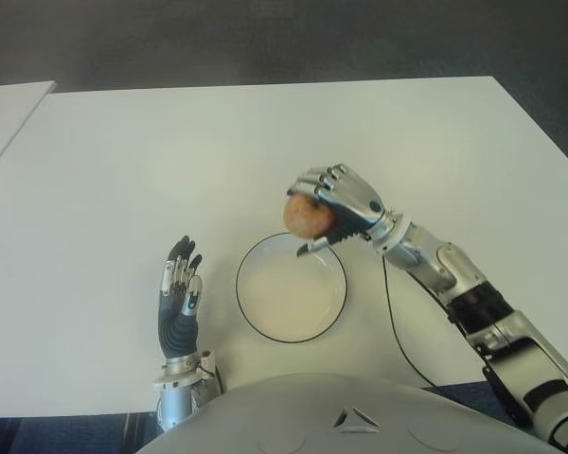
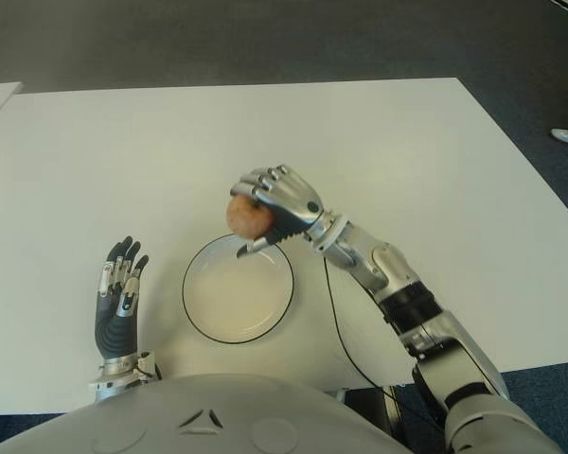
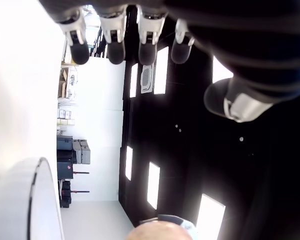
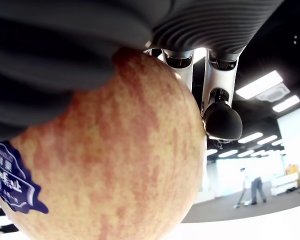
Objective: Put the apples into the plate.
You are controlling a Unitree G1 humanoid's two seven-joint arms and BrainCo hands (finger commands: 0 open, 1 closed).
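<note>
I have the apple (image 1: 307,217) wrapped firmly in the right hand (image 1: 346,203), held over the far rim of the plate (image 1: 291,326). I'd carry it nearer, over the plate's middle, lower it close, then uncurl slowly so it doesn't roll. The left hand (image 1: 181,303), left of the plate, is spread and empty.

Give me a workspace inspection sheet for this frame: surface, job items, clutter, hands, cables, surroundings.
Surface: white table, bare apart from the job's things.
Job's things: one apple in the right hand, above the far rim of the plate; plate holds nothing.
Clutter: nothing seen.
Hands: right hand shut on apple; left hand open, left of the plate.
Cables: black cable along the right forearm, lying on the table.
Surroundings: dark floor; second table edge far left.
</note>
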